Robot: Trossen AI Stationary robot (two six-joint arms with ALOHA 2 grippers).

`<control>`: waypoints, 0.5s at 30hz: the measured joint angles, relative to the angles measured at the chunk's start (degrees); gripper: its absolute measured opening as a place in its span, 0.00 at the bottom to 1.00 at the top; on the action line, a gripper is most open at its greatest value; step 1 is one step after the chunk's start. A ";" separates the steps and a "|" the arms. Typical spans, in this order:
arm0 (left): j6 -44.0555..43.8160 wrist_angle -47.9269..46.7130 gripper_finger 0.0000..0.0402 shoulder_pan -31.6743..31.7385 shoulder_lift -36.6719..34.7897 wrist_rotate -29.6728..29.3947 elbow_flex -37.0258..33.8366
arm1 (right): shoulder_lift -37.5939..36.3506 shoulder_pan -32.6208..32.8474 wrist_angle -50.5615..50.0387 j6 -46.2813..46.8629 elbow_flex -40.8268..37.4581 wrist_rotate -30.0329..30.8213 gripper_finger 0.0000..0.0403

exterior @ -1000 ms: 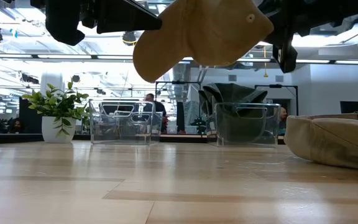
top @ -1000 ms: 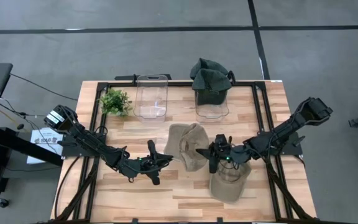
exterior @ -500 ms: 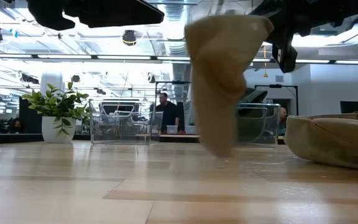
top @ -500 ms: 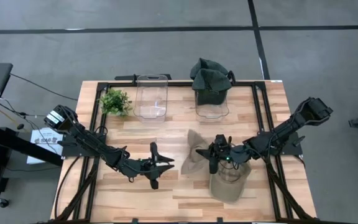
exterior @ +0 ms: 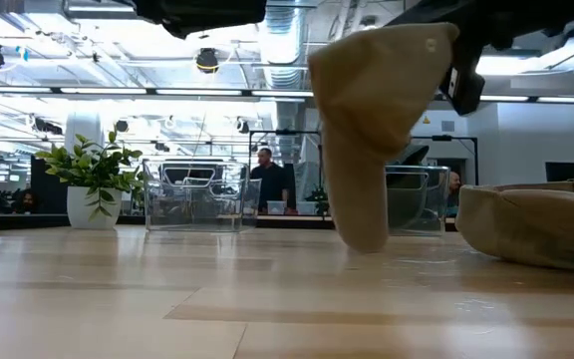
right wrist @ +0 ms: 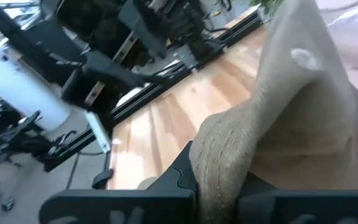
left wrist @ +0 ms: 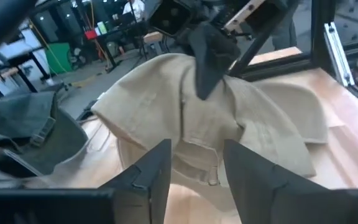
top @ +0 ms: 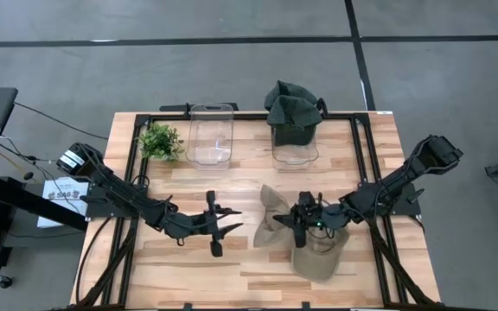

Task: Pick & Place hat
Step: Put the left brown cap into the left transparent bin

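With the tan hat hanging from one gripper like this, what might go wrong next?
1. The right gripper, shut on one edge of the tan fabric hat, lets it hang limp to the wooden table; it may slip free or drag.
2. A second tan hat lies just beneath; the hanging one could snag or shift it.
3. The left gripper is open and clear, so nothing supports the other side.

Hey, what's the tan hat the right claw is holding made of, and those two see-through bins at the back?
The tan hat looks like soft matte cotton canvas: it droops and folds. The two clear bins look like glossy rigid plastic, see-through with bright reflections.
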 joint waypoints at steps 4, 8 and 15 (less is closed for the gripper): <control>-2.82 -0.01 0.34 0.32 -0.05 2.64 0.00 | 0.00 1.30 -0.03 0.11 0.00 -1.65 0.00; -6.21 -0.01 0.32 1.91 -0.05 9.43 0.00 | 0.00 2.46 -0.06 -0.52 0.00 -1.63 0.00; -7.71 -0.01 0.30 3.56 -0.07 13.09 0.00 | 0.00 3.40 -0.06 -0.90 0.00 -1.50 0.00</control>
